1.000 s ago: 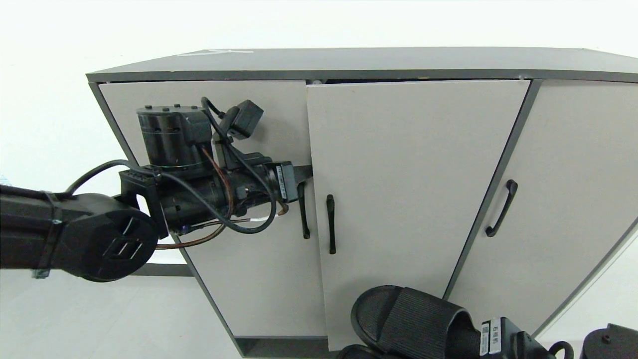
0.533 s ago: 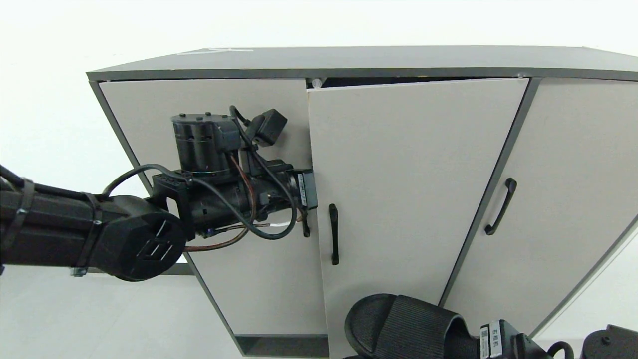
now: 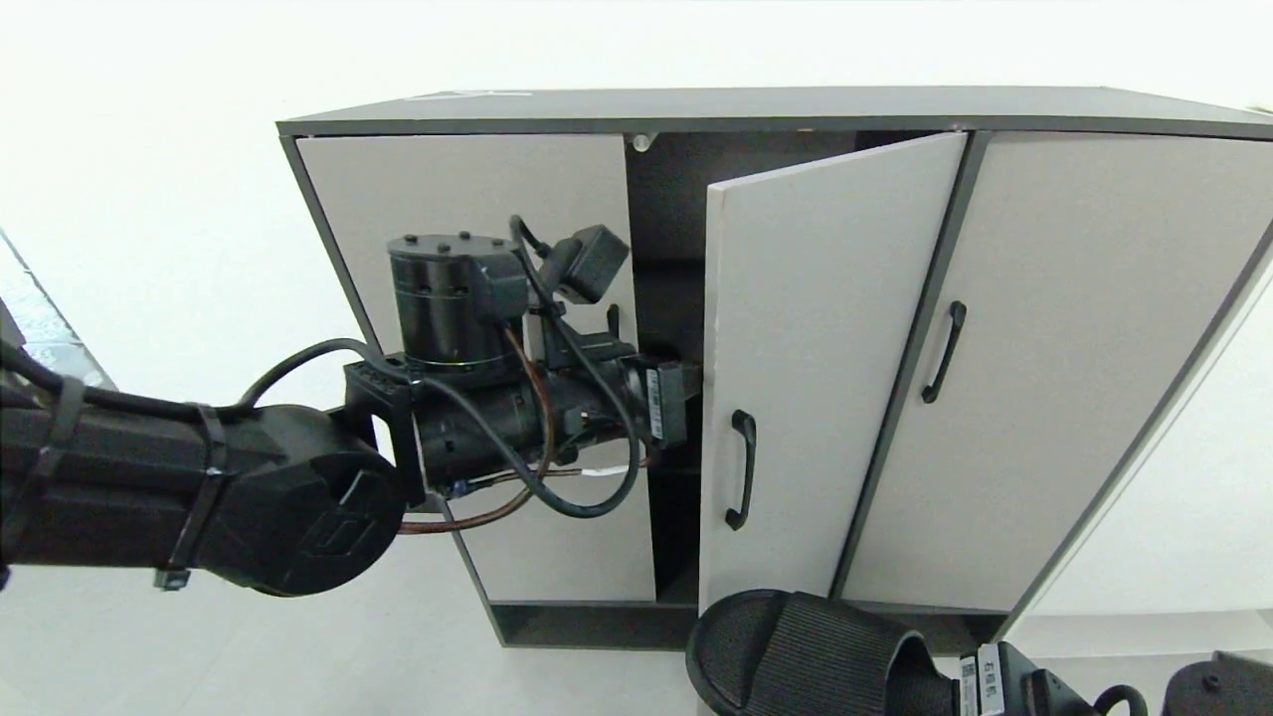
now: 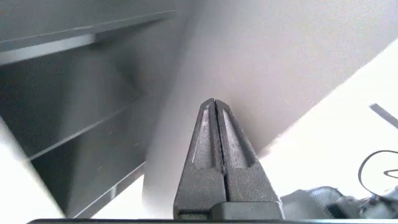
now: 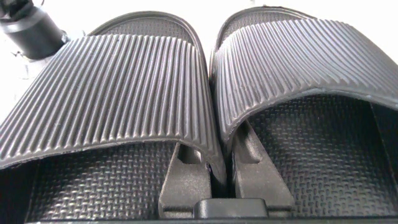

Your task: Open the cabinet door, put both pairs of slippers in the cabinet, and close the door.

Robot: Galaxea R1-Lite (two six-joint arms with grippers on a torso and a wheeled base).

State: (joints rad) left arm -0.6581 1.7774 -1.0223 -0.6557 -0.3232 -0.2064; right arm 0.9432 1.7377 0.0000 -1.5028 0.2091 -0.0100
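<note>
Jaws pressed together with nothing between them, the left gripper (image 4: 214, 107) sits with its tip at the free left edge of the middle door (image 3: 806, 368), about halfway up the cabinet (image 3: 696, 104). That door stands partly open, hinged on its right side and angled out toward the near side, its black handle (image 3: 741, 467) facing the room. In the gap, the dark interior shows with shelves (image 4: 81, 134) running across it. The left door (image 3: 467, 199) and right door (image 3: 1094, 328) are both flat against the frame.

Lower and nearer, just before the foot of the open door, the right gripper (image 5: 217, 177) is clamped on a pair of black slippers (image 5: 130, 87). One finger reaches inside each slipper, and the two squeeze the touching inner side walls between them. The slippers lie side by side with ribbed straps up, toes pointing away from the wrist. The cabinet, dark grey on top with pale door fronts, stands on a light floor (image 3: 249, 656).
</note>
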